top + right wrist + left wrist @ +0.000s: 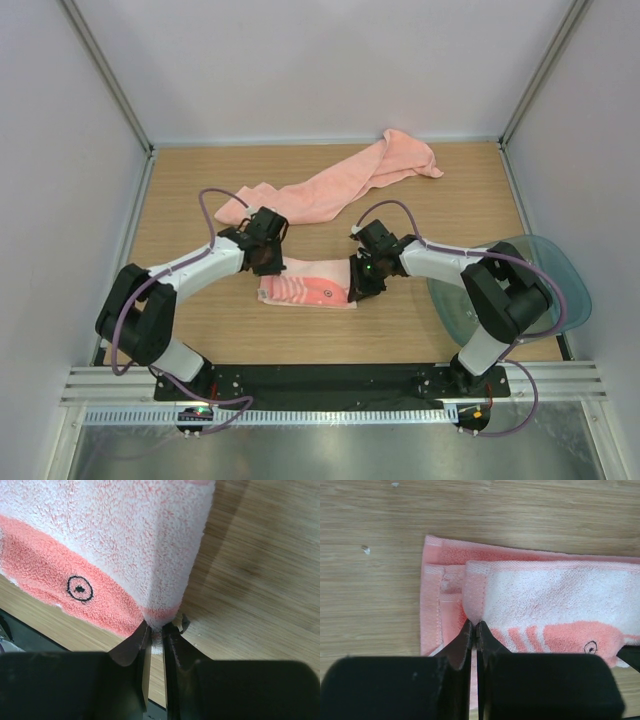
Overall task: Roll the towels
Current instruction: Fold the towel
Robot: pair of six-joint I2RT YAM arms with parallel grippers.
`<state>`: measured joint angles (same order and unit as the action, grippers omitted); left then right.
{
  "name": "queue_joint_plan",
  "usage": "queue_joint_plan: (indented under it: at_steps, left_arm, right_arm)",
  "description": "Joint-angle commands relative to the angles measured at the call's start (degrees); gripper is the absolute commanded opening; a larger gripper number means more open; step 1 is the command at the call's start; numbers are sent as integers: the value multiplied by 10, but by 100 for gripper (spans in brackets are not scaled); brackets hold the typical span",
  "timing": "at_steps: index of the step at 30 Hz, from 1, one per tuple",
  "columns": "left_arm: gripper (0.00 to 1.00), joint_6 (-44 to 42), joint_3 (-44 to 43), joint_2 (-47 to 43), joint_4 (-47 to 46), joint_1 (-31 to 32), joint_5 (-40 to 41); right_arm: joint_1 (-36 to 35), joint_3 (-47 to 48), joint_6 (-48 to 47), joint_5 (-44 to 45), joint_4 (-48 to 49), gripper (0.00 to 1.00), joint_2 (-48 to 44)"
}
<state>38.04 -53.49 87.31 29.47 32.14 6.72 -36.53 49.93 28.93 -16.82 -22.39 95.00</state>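
Observation:
The smaller towel (310, 287), salmon-pink with a whitish face and pink stripes, lies folded on the table between both arms. My left gripper (266, 262) is at its left end. In the left wrist view the gripper (475, 625) is shut, its tips pinching the near edge of the towel's (550, 600) upper layer. My right gripper (357, 281) is at the right end. In the right wrist view it (156, 628) is shut on a raised corner of the towel (115, 540). The long plain pink towel (340, 182) lies loosely strewn across the back of the table, touched by neither gripper.
A translucent teal-grey tray (565, 290) sits at the right edge, partly under the right arm. White walls enclose the wooden table (200, 330) on three sides. The arm bases stand on a black rail at the near edge.

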Motion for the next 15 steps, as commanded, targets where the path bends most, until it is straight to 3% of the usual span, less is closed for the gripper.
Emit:
queue_joint_plan:
  at_steps: [1, 7, 10, 15]
  left_arm:
    - [0, -21, -17, -17, 15, 1, 58]
    - [1, -38, -19, 10, 5, 1, 105]
    - [8, -30, -24, 25, 15, 1, 112]
    - [30, -21, -17, -3, 19, 1, 115]
  right_arm:
    - [-2, -17, -23, 42, -49, 22, 13]
    - [-8, -10, -24, 43, -57, 46, 12]
    - [-10, -4, -26, 51, -69, 58, 4]
    - [-12, 13, -26, 70, -94, 65, -32]
